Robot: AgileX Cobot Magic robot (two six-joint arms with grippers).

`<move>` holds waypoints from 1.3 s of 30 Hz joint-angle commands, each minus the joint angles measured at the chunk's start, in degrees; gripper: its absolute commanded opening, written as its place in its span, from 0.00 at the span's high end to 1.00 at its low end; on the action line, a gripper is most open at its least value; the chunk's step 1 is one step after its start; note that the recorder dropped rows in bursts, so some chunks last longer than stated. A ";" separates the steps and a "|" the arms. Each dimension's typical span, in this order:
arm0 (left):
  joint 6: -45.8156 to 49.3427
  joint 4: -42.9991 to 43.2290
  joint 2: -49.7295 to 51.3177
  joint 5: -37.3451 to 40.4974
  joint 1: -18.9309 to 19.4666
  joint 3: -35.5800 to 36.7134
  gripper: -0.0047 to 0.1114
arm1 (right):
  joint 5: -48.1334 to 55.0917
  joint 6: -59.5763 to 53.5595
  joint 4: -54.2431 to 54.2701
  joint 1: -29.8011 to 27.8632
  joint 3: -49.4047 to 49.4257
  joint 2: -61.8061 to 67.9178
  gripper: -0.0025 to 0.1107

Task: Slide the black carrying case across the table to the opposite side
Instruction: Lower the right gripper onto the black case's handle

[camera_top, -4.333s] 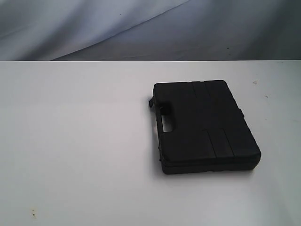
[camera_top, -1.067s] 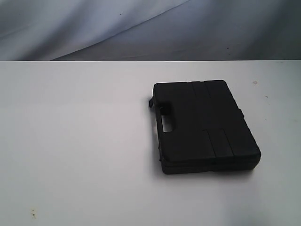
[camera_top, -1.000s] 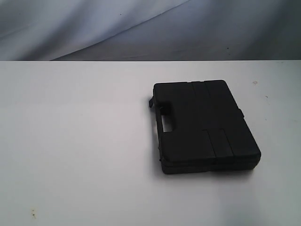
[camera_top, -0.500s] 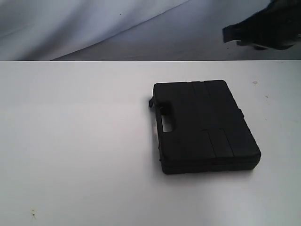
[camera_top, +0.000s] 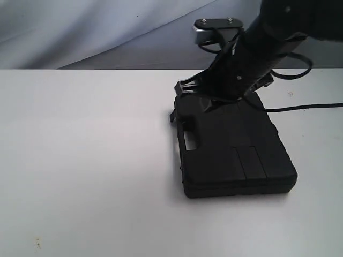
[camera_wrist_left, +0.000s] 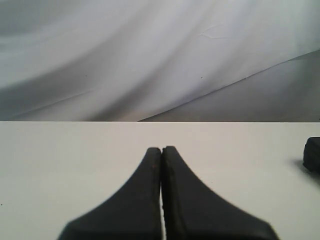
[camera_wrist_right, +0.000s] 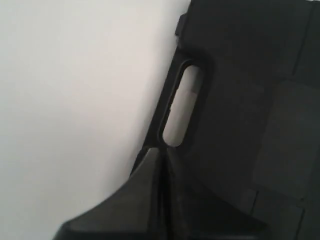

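Note:
The black case (camera_top: 236, 155) lies flat on the white table (camera_top: 80, 160), right of centre, its cut-out handle (camera_top: 188, 140) facing left. My right gripper (camera_top: 184, 87) hangs shut over the case's far left corner, on an arm coming in from the upper right. In the right wrist view the shut right gripper (camera_wrist_right: 162, 150) sits just above the handle edge of the case (camera_wrist_right: 240, 100), close to the handle slot (camera_wrist_right: 179, 107); nothing is held. My left gripper (camera_wrist_left: 161, 148) is shut and empty above the bare table (camera_wrist_left: 60, 160). It does not appear in the exterior view.
A grey draped backdrop (camera_top: 96, 32) hangs behind the table's far edge. A black cable (camera_top: 305, 107) trails from the right arm over the table beside the case. A dark corner of the case (camera_wrist_left: 312, 155) shows in the left wrist view.
The right arm has swung in from the upper right and come down over the case's far left corner. The case has not moved.

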 commanded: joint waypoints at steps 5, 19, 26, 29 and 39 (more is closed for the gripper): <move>-0.55 0.03 -0.25 -0.10 0.11 0.28 0.96 | 6.86 0.40 6.01 1.90 -7.60 8.77 0.98; -0.55 0.03 -0.25 -0.10 0.11 0.28 0.96 | -7.68 7.48 1.64 3.05 -7.48 17.06 0.92; -0.55 0.03 -0.25 -0.10 0.11 0.28 0.96 | -6.35 8.30 1.64 3.05 -7.97 17.28 0.63; -0.55 0.03 -0.25 -0.10 0.11 0.28 0.96 | -0.43 9.24 -0.57 3.05 -11.48 18.92 0.58; -0.55 0.03 -0.25 -0.10 0.11 0.28 0.96 | 6.92 12.01 -3.60 3.20 -18.56 22.67 0.58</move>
